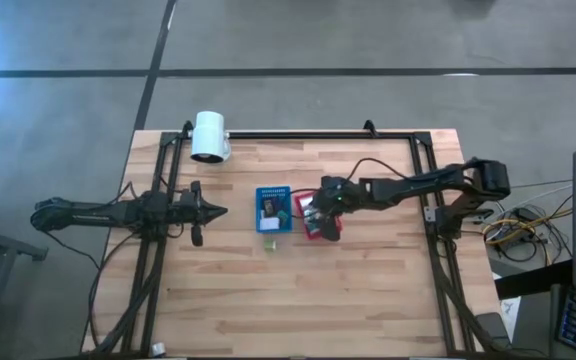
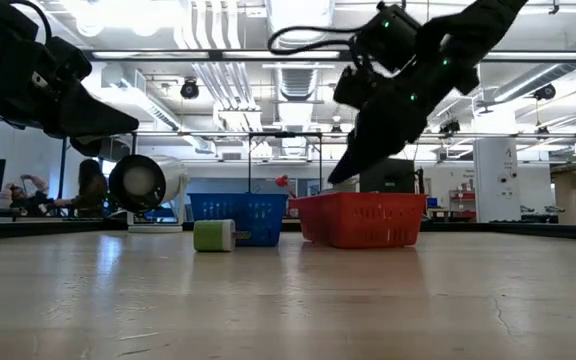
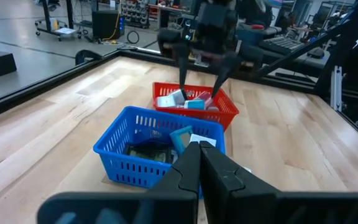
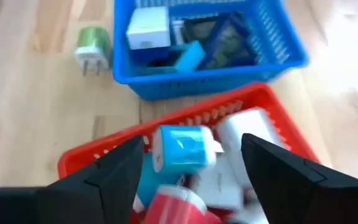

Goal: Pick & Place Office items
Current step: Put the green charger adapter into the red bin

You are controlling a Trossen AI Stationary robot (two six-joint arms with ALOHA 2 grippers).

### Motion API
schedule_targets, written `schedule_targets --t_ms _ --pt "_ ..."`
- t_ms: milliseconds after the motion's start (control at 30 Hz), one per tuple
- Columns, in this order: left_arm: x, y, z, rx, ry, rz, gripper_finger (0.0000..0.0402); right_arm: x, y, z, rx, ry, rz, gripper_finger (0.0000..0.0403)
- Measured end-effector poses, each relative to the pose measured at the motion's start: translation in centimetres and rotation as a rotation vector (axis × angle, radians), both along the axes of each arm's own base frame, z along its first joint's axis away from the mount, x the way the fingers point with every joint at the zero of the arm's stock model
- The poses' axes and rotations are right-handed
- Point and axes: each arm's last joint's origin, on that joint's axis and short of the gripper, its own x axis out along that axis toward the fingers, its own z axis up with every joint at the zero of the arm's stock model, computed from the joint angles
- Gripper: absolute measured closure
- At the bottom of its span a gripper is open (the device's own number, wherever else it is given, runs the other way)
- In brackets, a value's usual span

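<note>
The bench point(image 1: 368, 290) is pale wood planking with a smooth, faintly sheened finish. The blue tray point(image 4: 278, 43) and red tray point(image 3: 225, 112) look like glossy perforated plastic. The green plug point(image 4: 92, 46) has a shiny plastic body and metal prongs. The right gripper point(image 4: 191, 155) looks matt black plastic.

1. High view: straight down on the whole table point(image 1: 368, 290).
2. Low view: table-top level, facing the room.
3. Wrist views: close, both sharing the red tray point(image 3: 225, 115) and blue tray point(image 4: 284, 43).
</note>
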Motion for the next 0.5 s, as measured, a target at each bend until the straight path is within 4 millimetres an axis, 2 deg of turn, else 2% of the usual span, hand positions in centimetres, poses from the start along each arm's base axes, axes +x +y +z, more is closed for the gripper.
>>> schedule_targets --t_ms 100,200,367,500 --pt "0.0 0.0 0.0 0.0 0.0 0.0 0.0392 -1.0 -0.1 1.4 -0.02 0.0 -0.096 0.0135" --pt "0.0 0.0 0.0 0.0 0.0 0.0 0.0392 -2.1 0.3 3.1 -0.053 -0.073 -0.136 0.0138" --pt "0.0 0.0 0.0 0.0 0.001 0.0 0.0392 -4.7 2.1 5.0 -0.111 -0.351 -0.058 0.0153" --pt "0.0 0.0 0.0 0.0 0.003 0.0 0.0392 -8.1 2.8 4.9 -0.163 -0.551 -0.054 0.0168"
